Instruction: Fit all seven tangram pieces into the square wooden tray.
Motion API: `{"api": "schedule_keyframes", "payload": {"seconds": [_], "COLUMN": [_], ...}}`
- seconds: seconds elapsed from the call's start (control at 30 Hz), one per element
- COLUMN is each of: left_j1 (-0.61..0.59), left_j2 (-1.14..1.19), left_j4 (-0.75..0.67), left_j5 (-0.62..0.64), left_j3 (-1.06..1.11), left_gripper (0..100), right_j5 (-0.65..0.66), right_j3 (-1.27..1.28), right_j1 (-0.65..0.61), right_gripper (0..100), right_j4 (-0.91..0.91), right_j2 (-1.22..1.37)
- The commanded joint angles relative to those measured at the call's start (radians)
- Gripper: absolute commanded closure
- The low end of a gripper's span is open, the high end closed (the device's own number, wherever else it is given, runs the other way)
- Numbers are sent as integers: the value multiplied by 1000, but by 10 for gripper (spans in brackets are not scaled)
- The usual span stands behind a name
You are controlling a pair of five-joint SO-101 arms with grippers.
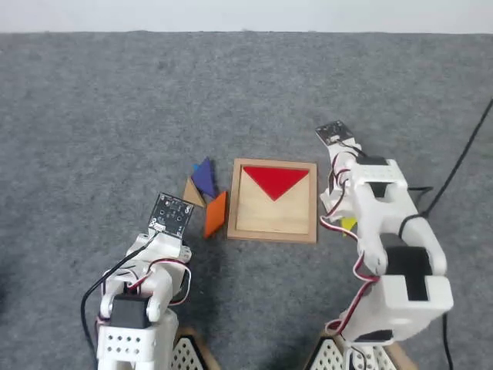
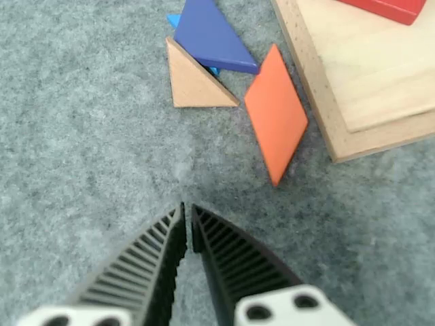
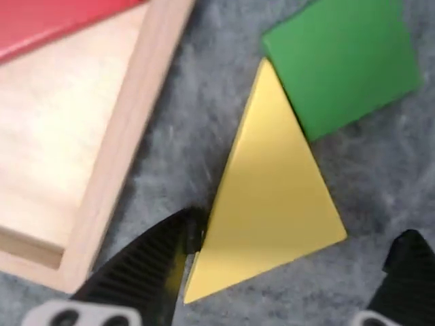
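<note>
A: Shells noted. The left arm (image 1: 142, 297) and right arm (image 1: 389, 231) are both white printed plastic with black servo blocks set into the links.

B: Wiring?

A: Thin red, black and white leads (image 1: 154, 270) loop outside the links on each arm. A black cable (image 1: 462, 162) runs off the right arm.

B: Wrists each carry a small dark circuit board (image 1: 171, 214) with pale dots.

A: The left gripper (image 2: 188, 210) has black tapered fingers, ribbed on the inner faces, on white mounts with dark screw holes. The right gripper (image 3: 299, 238) has the same black ribbed fingers and pale mounts.
</note>
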Motion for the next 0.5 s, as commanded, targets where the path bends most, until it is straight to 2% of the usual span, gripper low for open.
{"api": "schedule_keyframes", "payload": {"seconds": [0.0, 0.1, 0.27, 0.47], "left_j1": [-3, -3, -3, -3], "left_j2": [-17, -17, -17, -17], "left_j4": [3, 3, 3, 3], "left_j5": [8, 8, 8, 8], "left_j3": [-12, -12, -12, -12], "left_gripper": [985, 985, 985, 985], "right_j5": [-6, -6, -8, -34], "right_j3": [-86, -112, -112, -112], "right_j1": [12, 16, 13, 15], "right_gripper": [593, 609, 705, 711], "right_j4": [22, 30, 61, 70], "right_j2": [56, 79, 82, 82]}}
